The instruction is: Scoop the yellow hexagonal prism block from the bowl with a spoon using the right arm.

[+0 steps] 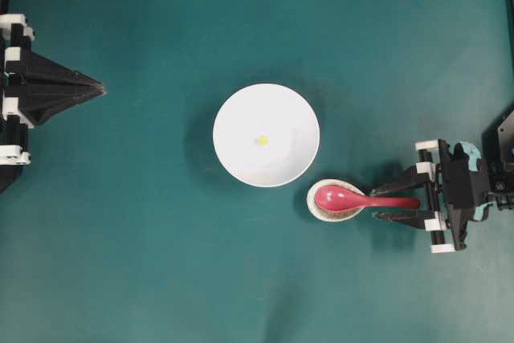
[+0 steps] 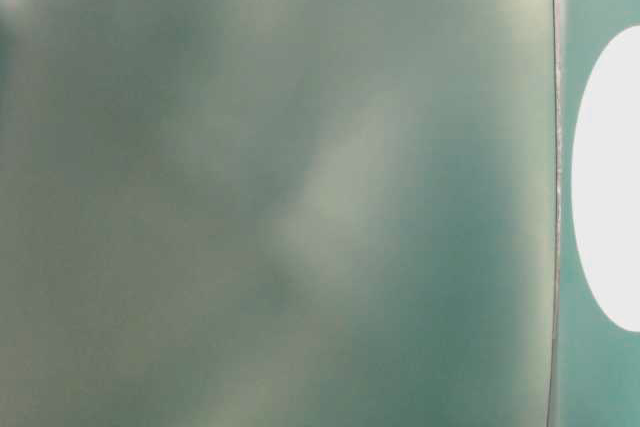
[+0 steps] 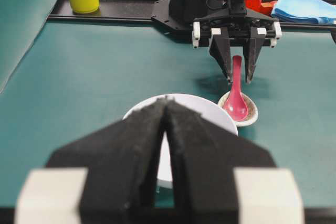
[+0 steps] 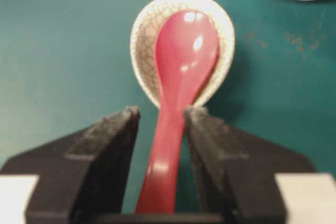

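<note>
Straddling handle of glossy red-pink soup spoon [image 1: 361, 198], right gripper [image 1: 385, 203] stands with jaws apart, not yet clamped; scoop rests in speckled teardrop spoon rest [image 1: 320, 209] beside large white bowl [image 1: 241, 114]; tiny yellow hexagonal block [image 1: 261, 140] lies mid-bowl; best close squarely on handle, lift level; left gripper [image 1: 100, 86] idle, jaws together.

Both arms are black. The left gripper [image 1: 100, 86] ends in two long fingers tapering to a point, their inner faces rough and foam-like, with white blocks at the finger roots. The right gripper [image 1: 384, 203] has the same pointed black fingers [image 3: 222, 56] on a black bar capped with white end pieces. Behind it sits a boxy black wrist with teal parts and a thick black base.
</note>
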Robot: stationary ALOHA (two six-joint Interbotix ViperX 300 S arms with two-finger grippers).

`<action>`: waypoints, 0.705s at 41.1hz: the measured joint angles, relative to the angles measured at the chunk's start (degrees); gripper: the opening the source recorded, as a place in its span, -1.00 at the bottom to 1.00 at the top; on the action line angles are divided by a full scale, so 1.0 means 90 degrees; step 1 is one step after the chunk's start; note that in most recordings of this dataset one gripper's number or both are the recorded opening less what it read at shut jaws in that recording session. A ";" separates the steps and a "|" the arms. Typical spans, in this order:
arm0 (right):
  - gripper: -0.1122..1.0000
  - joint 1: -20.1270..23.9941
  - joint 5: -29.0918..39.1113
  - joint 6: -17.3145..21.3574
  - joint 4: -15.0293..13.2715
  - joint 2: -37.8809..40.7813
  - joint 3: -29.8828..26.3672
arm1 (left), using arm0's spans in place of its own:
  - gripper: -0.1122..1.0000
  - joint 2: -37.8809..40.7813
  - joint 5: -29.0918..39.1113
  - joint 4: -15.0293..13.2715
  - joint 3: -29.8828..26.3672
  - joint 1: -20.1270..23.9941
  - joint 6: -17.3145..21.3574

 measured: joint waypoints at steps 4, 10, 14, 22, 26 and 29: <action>0.04 0.0000 0.0000 0.0049 0.0000 0.0000 0.0000 | -0.71 0.0000 -0.0010 0.0000 0.0000 0.0000 0.0000; 0.04 0.0000 0.0000 0.0205 0.0059 0.0000 0.0000 | -0.71 0.0000 -0.0010 0.0010 0.0000 0.0000 0.0000; 0.04 0.0000 0.0000 0.0332 0.0146 0.0000 0.0000 | -0.71 -0.0010 0.0000 0.0000 0.0000 0.0000 0.0000; 0.04 0.0000 0.0000 0.0420 0.0381 0.0000 -0.0010 | -0.71 0.0000 0.0000 0.0010 0.0000 0.0000 0.0000; 0.04 0.0000 0.0000 0.0391 0.0391 0.0000 0.0010 | -0.71 0.0000 0.0000 0.0010 0.0000 0.0000 0.0000; 0.04 0.0000 0.0000 0.0303 0.0391 0.0000 0.0039 | -0.71 0.0000 0.0000 0.0010 0.0000 0.0000 0.0000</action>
